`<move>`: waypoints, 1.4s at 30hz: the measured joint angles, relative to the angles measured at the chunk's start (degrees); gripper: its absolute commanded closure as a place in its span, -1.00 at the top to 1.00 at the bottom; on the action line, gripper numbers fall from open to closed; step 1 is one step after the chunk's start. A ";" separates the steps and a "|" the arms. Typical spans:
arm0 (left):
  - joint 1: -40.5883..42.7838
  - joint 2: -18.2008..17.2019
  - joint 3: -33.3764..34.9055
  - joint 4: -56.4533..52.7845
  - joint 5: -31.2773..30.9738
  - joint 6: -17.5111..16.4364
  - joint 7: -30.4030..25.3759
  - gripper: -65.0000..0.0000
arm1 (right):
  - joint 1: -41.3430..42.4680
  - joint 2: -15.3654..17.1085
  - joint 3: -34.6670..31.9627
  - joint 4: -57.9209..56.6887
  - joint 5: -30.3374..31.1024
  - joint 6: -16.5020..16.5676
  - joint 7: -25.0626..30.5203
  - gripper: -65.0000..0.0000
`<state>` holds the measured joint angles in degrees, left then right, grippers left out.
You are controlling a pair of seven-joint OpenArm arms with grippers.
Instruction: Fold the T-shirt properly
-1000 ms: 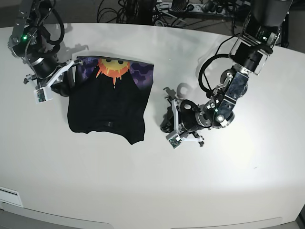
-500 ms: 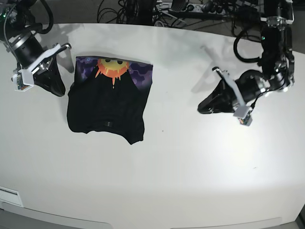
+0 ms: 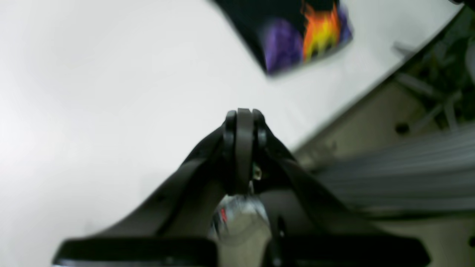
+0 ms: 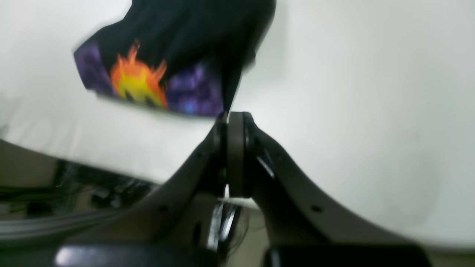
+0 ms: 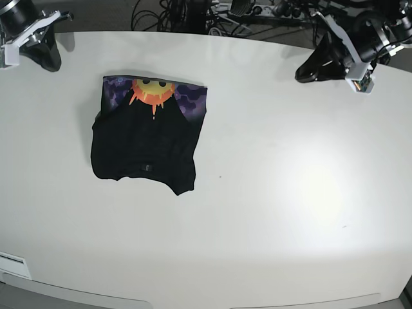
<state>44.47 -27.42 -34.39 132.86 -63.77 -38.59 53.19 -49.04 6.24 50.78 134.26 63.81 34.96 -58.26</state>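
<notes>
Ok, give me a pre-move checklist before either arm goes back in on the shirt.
1. T-shirt lies folded on the table, sun print at the far edge: ok.
2. Fold tidy: not ok, the near hem is uneven, with one corner sticking out.
3. Left gripper shut and holding nothing: ok.
4. Right gripper shut and holding nothing: ok.
5. Both grippers clear of the cloth, up by the table's far corners: ok.
6. Layers underneath lying flat: cannot tell, they are hidden.
</notes>
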 measured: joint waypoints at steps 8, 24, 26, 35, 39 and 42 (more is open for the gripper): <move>16.94 5.25 -3.65 0.17 0.07 0.11 3.30 -1.00 | -11.13 -5.33 0.00 0.00 0.02 -0.13 -6.19 -1.00; 13.60 5.53 12.66 -32.61 15.69 0.79 -3.65 -1.00 | -15.74 3.13 -17.73 -29.51 -14.75 -0.33 5.27 -1.00; 9.14 5.62 17.64 -43.08 20.24 3.85 -8.26 -1.00 | -12.39 5.01 -23.23 -36.52 -20.41 -1.86 9.31 -1.00; -17.42 6.43 33.14 -91.65 46.12 11.15 -46.77 -1.00 | 10.38 10.51 -37.70 -69.77 -42.40 -5.11 37.29 -1.00; -28.06 6.95 37.64 -104.48 53.72 11.47 -57.24 -1.00 | 20.41 10.60 -42.34 -84.21 -45.83 -11.13 42.07 -1.00; -33.14 9.03 39.93 -107.75 54.38 15.23 -57.29 -1.00 | 26.32 9.79 -47.43 -92.80 -45.90 -14.62 44.15 -1.00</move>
<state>11.33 -18.39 5.54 25.10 -9.39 -23.35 -4.10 -22.72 16.03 3.36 41.45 17.91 20.34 -14.11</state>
